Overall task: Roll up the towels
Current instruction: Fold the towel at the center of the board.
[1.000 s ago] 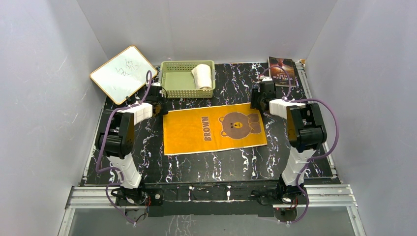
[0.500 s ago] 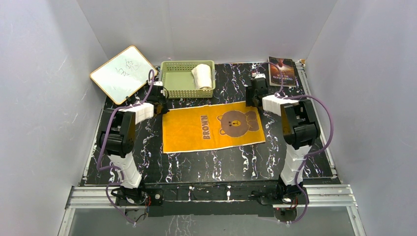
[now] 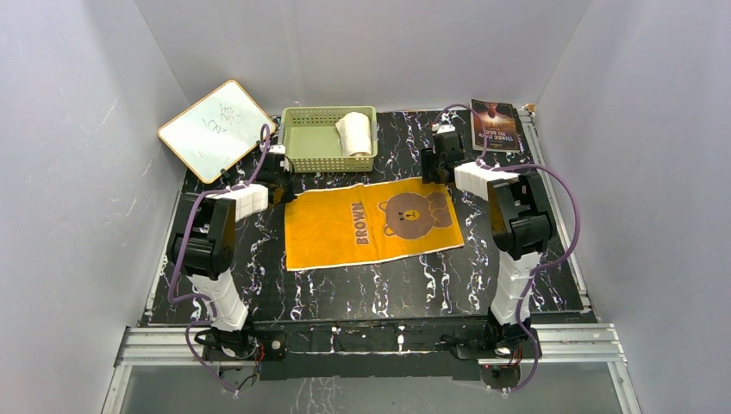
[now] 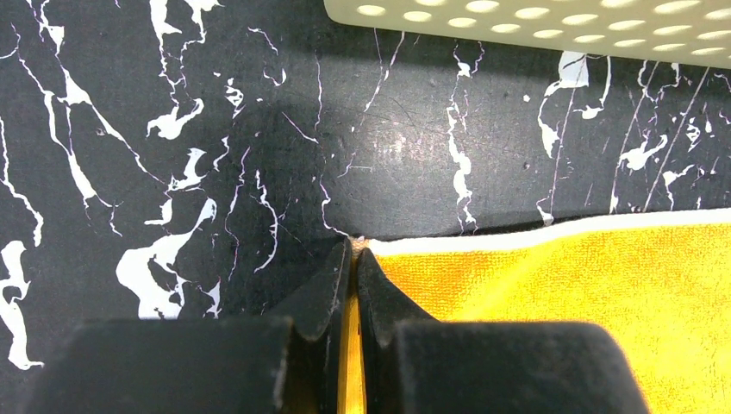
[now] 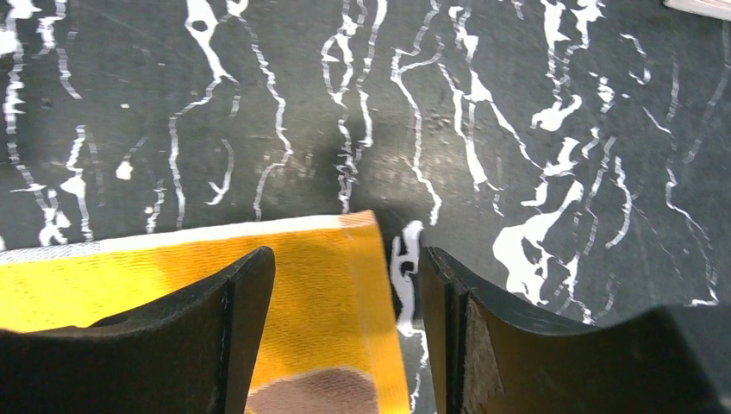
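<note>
Top external view
Yellow-orange towel [image 3: 332, 233]: rectangular cloth with a brown bear print and the word BROWN, spread flat and slightly skewed in the middle of the black marbled table [image 3: 388, 285].
White terry towel [image 3: 354, 134]: rolled up, lying at the right end inside the pale green perforated plastic basket [image 3: 332, 162], which sits at the table's far edge.
Left gripper [image 3: 278, 172]: at the yellow-orange towel's far-left corner, just in front of the basket.
Right gripper [image 3: 428, 166]: at the towel's far-right corner.
Whiteboard [image 3: 215, 129]: white with a wooden rim, tilted, far left.
Book [image 3: 494, 125]: dark cover, far right corner.

Left wrist view
Left gripper [image 4: 353, 259]: fingers clenched together on the towel's corner, with a thin strip of yellow cloth pinched between them.
Yellow-orange towel [image 4: 552, 293]: white-hemmed edge running right from the fingertips, flat on the table.
Basket [image 4: 534, 17]: its perforated wall lies beyond the towel, apart from it.

Right wrist view
Right gripper [image 5: 345, 267]: fingers spread apart and grasping nothing.
Yellow-orange towel [image 5: 172, 276]: its corner lies between the fingers, nearer the right one, and the right finger [image 5: 448, 302] is over bare table.
</note>
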Tool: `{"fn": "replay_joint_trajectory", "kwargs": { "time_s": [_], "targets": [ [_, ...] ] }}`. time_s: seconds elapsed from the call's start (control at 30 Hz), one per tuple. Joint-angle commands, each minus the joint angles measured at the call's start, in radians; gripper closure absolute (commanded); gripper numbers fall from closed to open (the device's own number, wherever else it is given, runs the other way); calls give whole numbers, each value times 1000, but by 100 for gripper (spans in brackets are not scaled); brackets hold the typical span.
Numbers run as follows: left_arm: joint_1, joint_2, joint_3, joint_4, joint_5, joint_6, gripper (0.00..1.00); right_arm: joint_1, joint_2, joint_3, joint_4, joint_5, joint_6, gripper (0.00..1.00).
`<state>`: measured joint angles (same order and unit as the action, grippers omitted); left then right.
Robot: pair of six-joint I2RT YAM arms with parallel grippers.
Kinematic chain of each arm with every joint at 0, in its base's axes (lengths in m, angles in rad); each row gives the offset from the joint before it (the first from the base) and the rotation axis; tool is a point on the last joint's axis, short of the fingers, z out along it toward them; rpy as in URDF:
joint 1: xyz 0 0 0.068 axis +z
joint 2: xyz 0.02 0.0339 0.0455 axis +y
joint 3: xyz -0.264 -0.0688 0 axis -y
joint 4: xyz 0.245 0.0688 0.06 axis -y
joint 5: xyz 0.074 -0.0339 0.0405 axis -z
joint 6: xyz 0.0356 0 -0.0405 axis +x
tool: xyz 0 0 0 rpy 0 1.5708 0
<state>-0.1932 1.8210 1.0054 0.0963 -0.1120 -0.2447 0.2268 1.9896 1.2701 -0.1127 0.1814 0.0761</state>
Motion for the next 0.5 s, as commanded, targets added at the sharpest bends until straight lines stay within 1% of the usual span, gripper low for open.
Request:
{"fn": "replay_joint_trajectory", "kwargs": {
  "time_s": [0.0, 0.07, 0.23, 0.47],
  "targets": [
    [-6, -18, -25, -94, 25, 10, 100, -1, 2, 48, 32, -107, -20, 39],
    [-6, -17, -23, -98, 22, 8, 100, 0, 11, 49, 28, -121, -20, 40],
    [-5, -32, -25, -104, -22, -2, 100, -1, 39, 52, -25, -93, -27, 40],
    [-6, -44, -11, -126, -54, -4, 100, -2, 29, -14, 4, -45, -8, 40]
  ]
}}
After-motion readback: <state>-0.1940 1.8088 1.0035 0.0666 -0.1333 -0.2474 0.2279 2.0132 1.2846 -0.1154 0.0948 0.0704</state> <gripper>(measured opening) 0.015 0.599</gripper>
